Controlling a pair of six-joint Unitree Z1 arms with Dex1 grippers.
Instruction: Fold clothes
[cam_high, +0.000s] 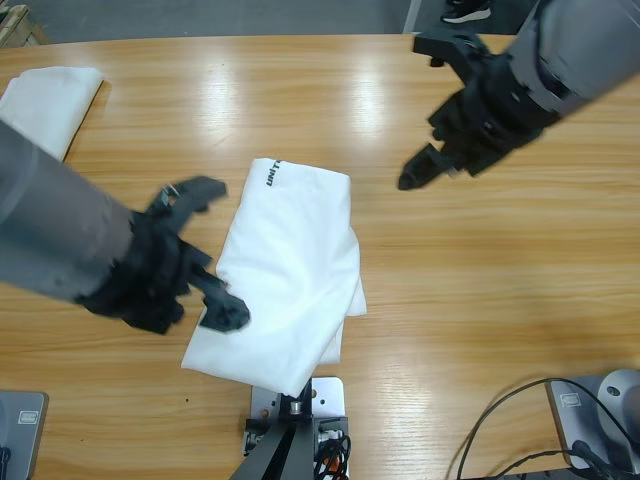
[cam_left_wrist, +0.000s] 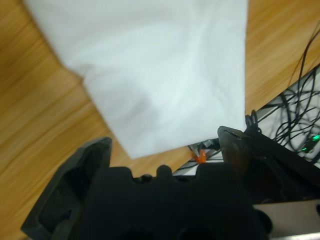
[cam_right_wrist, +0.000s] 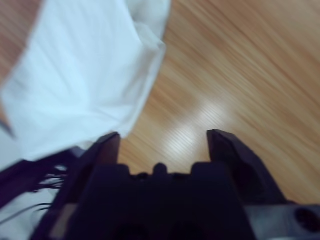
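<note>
A folded white T-shirt lies on the wooden bench. The left end effector sits at its left edge, jaws apart and empty. The right end effector hangs apart from it, also spread wide.

A long wooden surface, its pale planks glossy under overhead light, carried two pieces of white clothing. A folded white garment lay flat near the middle of the front edge, its layers slightly uneven along the right side and a short line of dark lettering showing at its far left corner. A second folded white cloth rested at the far left corner, well apart from the first. Black cables trailed by the front right corner.
</note>
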